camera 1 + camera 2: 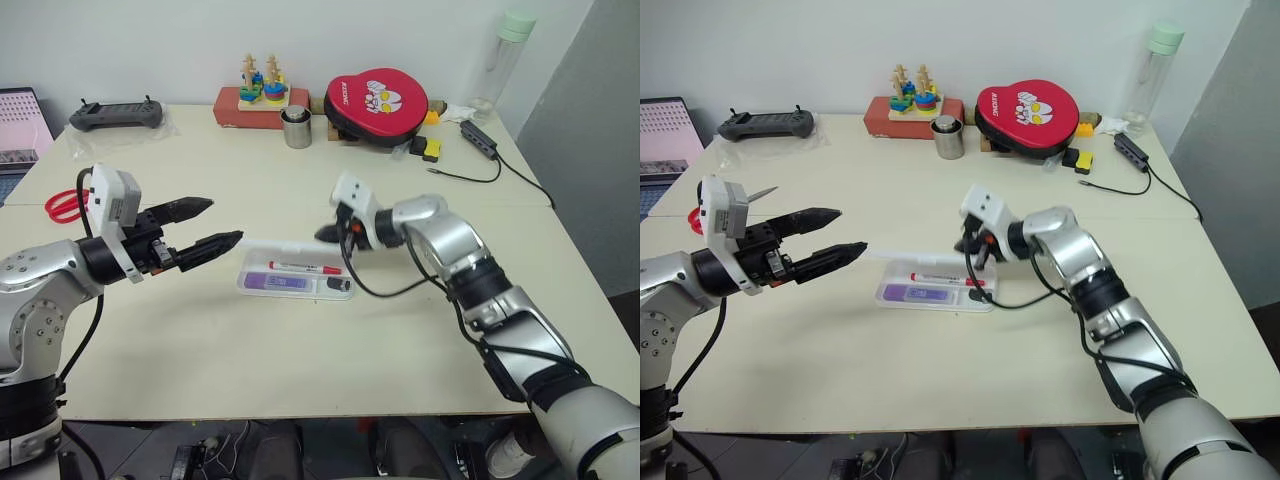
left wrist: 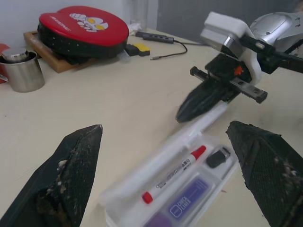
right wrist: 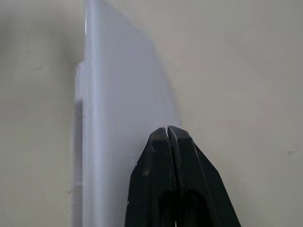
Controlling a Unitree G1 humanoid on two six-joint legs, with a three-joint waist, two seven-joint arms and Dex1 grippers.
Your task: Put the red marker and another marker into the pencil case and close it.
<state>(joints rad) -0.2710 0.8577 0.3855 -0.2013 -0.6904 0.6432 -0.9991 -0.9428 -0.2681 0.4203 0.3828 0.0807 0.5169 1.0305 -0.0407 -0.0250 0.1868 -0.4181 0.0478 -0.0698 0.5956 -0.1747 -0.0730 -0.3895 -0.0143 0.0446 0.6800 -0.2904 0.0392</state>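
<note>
The pencil case (image 1: 243, 286) lies open at mid-table, its lid (image 1: 275, 243) raised partway along the far side. Inside it lie the red marker (image 1: 305, 267) and, nearer me, the purple marker (image 1: 275, 283); the left wrist view shows them too, the red marker (image 2: 175, 175) beside the purple marker (image 2: 182, 203). My right gripper (image 1: 325, 236) is shut with nothing between its fingers, and its tip is at the right end of the lid (image 3: 123, 118). My left gripper (image 1: 225, 220) hangs open just left of the case, above the table, holding nothing.
Red-handled scissors (image 1: 62, 205) lie at the left edge. Along the back stand a controller (image 1: 117, 115), a stacking toy (image 1: 262, 95), a metal cup (image 1: 297, 127), a red pad (image 1: 377, 100), a bottle (image 1: 505, 60) and a cable hub (image 1: 480, 140). A small black item (image 1: 340, 284) sits inside the case.
</note>
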